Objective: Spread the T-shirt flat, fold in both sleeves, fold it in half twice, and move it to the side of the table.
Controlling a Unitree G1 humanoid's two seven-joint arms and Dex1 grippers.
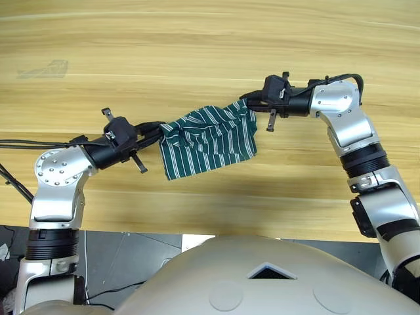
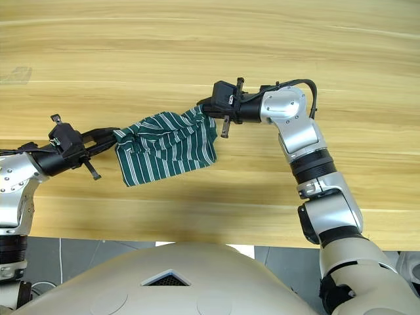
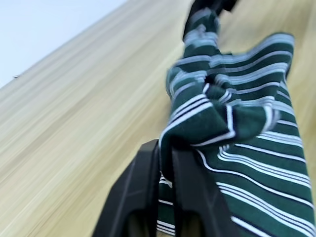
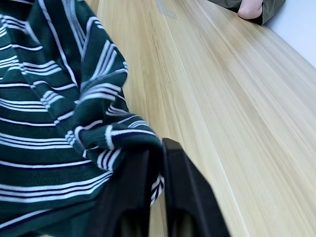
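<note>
A dark green T-shirt (image 1: pixel 210 141) with white stripes is bunched and partly lifted off the wooden table (image 1: pixel 197 46), stretched between both arms. My left gripper (image 1: pixel 159 128) is shut on its left edge, with folds of cloth (image 3: pixel 217 118) gathered around the black fingers (image 3: pixel 140 192). My right gripper (image 1: pixel 248 98) is shut on the upper right corner, and striped fabric (image 4: pixel 54 113) drapes from its black fingers (image 4: pixel 177 192). The lower part of the shirt lies on the tabletop, and its sleeves cannot be made out in the bunched cloth.
The light wooden table runs wide to the far side and to both sides of the shirt. Its near edge (image 1: pixel 197 231) lies just below the arms, with dark floor beneath. A person's hand (image 4: pixel 252 9) rests at the table's far edge.
</note>
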